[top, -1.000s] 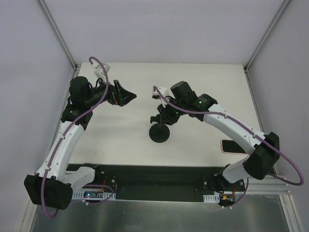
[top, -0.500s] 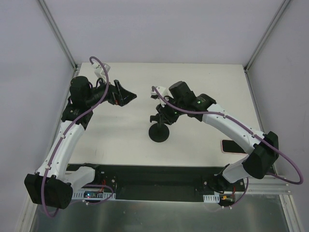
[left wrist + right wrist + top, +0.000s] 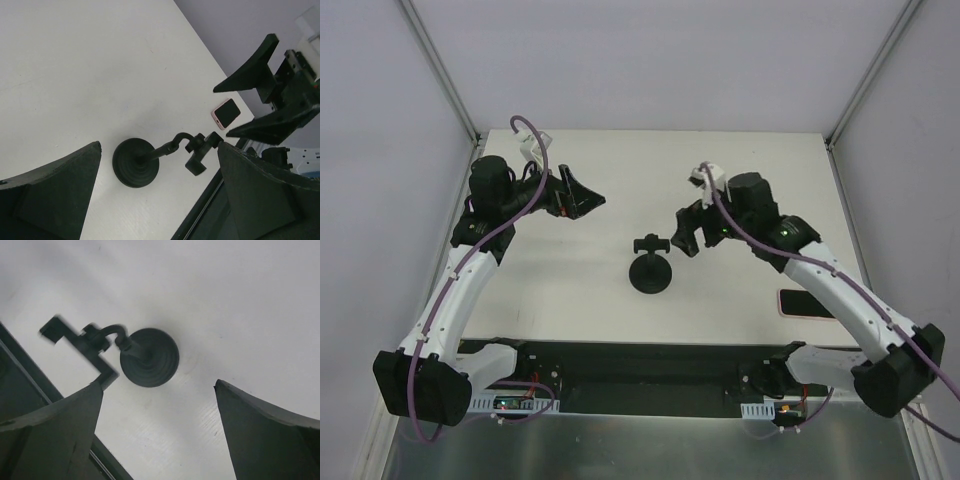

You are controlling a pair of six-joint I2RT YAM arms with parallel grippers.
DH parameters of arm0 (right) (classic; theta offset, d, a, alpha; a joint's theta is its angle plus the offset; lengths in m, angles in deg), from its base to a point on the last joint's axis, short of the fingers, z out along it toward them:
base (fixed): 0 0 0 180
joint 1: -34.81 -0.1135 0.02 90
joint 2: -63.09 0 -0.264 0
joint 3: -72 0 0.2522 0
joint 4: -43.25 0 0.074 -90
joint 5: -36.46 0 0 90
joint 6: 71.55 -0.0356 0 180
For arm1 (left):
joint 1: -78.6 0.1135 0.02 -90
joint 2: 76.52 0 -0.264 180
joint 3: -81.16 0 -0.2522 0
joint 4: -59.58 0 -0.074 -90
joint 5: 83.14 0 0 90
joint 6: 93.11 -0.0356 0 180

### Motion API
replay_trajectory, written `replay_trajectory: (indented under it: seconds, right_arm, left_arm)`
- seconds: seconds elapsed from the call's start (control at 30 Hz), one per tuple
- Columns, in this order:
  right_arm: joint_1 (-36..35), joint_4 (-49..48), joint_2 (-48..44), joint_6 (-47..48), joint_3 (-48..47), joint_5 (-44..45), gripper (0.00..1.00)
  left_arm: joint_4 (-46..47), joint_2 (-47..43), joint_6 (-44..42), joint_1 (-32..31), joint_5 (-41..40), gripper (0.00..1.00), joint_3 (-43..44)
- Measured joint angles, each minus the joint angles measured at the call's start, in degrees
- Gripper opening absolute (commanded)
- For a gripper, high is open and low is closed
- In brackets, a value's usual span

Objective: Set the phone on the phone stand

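The stand is upright mid-table; the phone lies flat, screen up, at 4 o'clock of it, well apart, by the near edge; the right gripper hangs at 2 o'clock, near the stand's top, fingers spread and grasping nothing; the left gripper hangs at 10 o'clock, farther off, also released with nothing in it.

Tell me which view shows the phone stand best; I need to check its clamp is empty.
Left wrist: the phone stand is sharp and whole there, disc base, bent post and empty clamp. Right wrist looks down on its base, the clamp blurred. Top external shows it small and dark, from above.
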Motion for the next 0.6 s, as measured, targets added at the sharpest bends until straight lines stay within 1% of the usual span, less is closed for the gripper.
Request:
replay_trajectory:
  seconds: [0.1,0.13,0.2,0.33,0.43,0.6]
  right_arm:
    - [7.3,-6.6,-6.9,-7.7,5.3,-0.2,0.96]
    - [9.6,-7.8,-8.2,-10.9,6.2,1.3,0.97]
    - [17.2,-8.0,-9.9,-22.1,7.6,8.2,0.97]
    - [33.1,1.2,-8.7,-42.6,8.5,20.3,0.97]
    - [43.7,10.0,-6.7,-54.5,11.3,26.2,0.97]
    - [53.4,17.2,-6.7,-64.6,20.0,29.4,0.97]
  left_arm:
    - [0.0,0.0,0.1,0.0,0.4,0.99,0.0]
    - [0.0,0.0,0.1,0.0,0.5,0.99,0.0]
    - [0.0,0.0,0.1,0.0,0.9,0.99,0.0]
    - [0.0,0.0,0.1,0.0,0.9,0.99,0.0]
    - [0.0,0.0,0.2,0.0,1.0,0.99,0.0]
    - [0.0,0.0,0.2,0.0,1.0,0.99,0.0]
